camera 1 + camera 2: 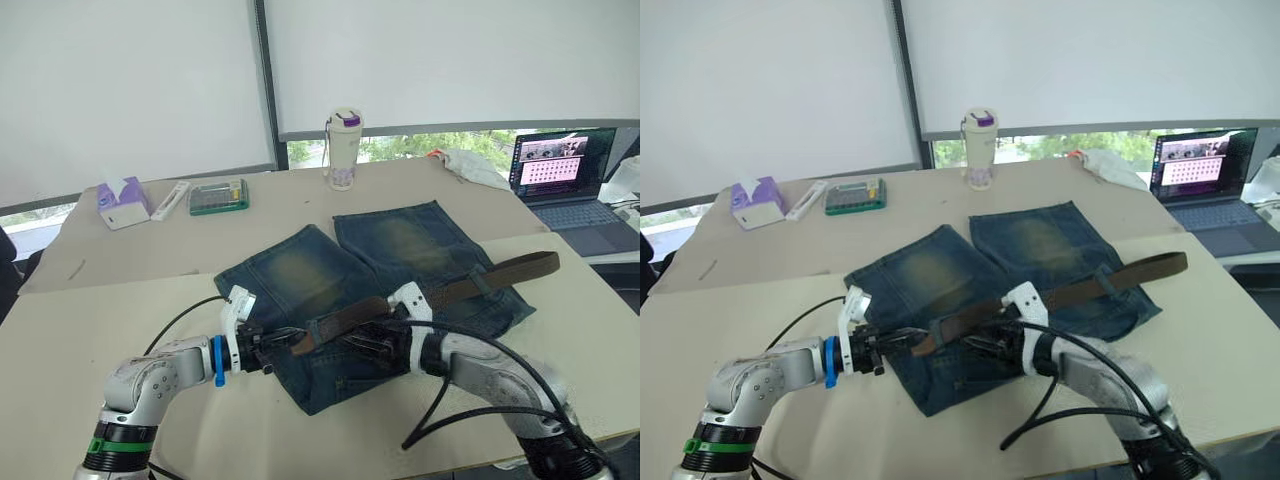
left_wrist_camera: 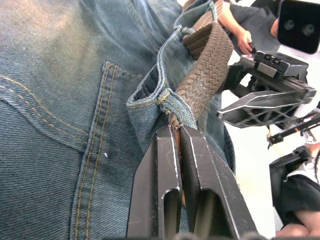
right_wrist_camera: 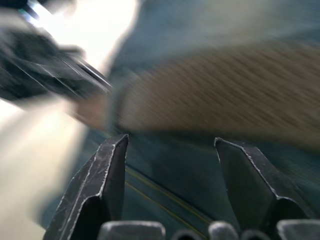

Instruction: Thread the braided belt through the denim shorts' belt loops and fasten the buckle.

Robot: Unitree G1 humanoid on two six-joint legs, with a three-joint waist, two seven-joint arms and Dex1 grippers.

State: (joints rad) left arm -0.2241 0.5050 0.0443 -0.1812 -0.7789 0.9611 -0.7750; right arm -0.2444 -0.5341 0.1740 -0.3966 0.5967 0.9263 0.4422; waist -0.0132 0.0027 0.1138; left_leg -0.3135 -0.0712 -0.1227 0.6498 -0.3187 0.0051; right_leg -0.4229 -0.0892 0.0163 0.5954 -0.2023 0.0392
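A brown braided belt (image 1: 430,295) lies across the waistband of a pair of blue denim shorts (image 1: 330,285) spread flat on a pale table (image 1: 120,330). The belt runs from the left end of the waistband up toward three o'clock, and its free end pokes past the shorts' right edge.

In the left wrist view, the belt's near end passes under a denim belt loop (image 2: 172,102) and comes out right at the tips of the left gripper (image 2: 175,131). Its two black fingers are pressed together, pinching the belt end just where it leaves the loop.

The right gripper (image 1: 365,345) sits at the middle of the waistband, just beside the left one toward three o'clock. Its fingers (image 3: 107,175) stand wide apart, with the belt stretched across just beyond their tips and denim beneath them; it holds nothing.

At twelve o'clock from the shorts, near the table's far edge, stands a white bottle with a purple lid (image 1: 344,148). At ten o'clock sit a tissue box (image 1: 122,202) and a small green case (image 1: 218,196). At two o'clock is an open laptop (image 1: 565,180).
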